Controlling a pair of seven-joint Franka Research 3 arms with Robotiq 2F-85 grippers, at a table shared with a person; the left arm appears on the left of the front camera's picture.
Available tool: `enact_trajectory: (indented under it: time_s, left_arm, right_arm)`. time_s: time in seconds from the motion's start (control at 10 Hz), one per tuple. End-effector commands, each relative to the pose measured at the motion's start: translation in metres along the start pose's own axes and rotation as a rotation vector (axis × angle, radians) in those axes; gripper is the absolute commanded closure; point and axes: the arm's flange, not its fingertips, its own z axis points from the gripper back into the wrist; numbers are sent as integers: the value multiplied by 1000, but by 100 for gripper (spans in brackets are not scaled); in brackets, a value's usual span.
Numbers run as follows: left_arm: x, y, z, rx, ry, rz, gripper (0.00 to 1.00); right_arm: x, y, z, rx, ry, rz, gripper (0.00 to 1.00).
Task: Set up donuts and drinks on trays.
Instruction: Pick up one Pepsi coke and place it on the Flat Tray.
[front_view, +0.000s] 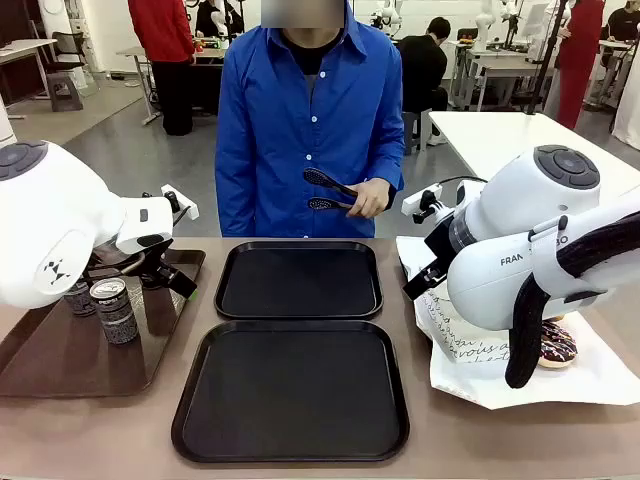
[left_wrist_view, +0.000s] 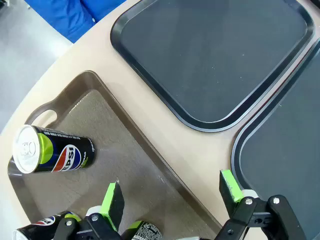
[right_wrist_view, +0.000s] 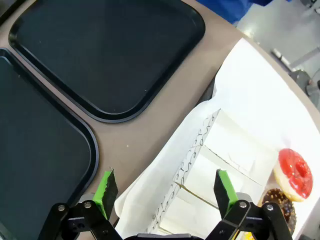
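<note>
Two surfaces sit bare in the middle of the table (front_view: 500, 440): the far black tray (front_view: 298, 282), in front of the person (front_view: 300, 120), and the near black tray (front_view: 290, 392) on the robot's side. They lie just beside each other, likely so that both arms and the person can reach them. Neither holds a donut or drink, so the task looks barely begun.

The drinks (front_view: 113, 308) stand on the brown tray (front_view: 40, 365) at the left (the supply side, by my reading). The left gripper (left_wrist_view: 170, 189) hangs over that tray with its jaws spread wide and nothing between them, near a can (left_wrist_view: 55, 155), seemingly lined up for a pick. The right gripper (right_wrist_view: 165, 184), likewise spread and empty, hovers over the white paper (right_wrist_view: 260, 100) where the donuts (right_wrist_view: 294, 173) lie. The person's hand (front_view: 370, 198) grips black tongs (front_view: 328, 190), probably to handle donuts cleanly.
</note>
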Motion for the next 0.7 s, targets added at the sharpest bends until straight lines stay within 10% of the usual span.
enact_trajectory:
  time_s: [0.0,0.6]
  left_arm:
    - [0,0,0,0,0,0,0]
    - [0,0,0,0,0,0,0]
  right_arm:
    - [0,0,0,0,0,0,0]
    - [0,0,0,0,0,0,0]
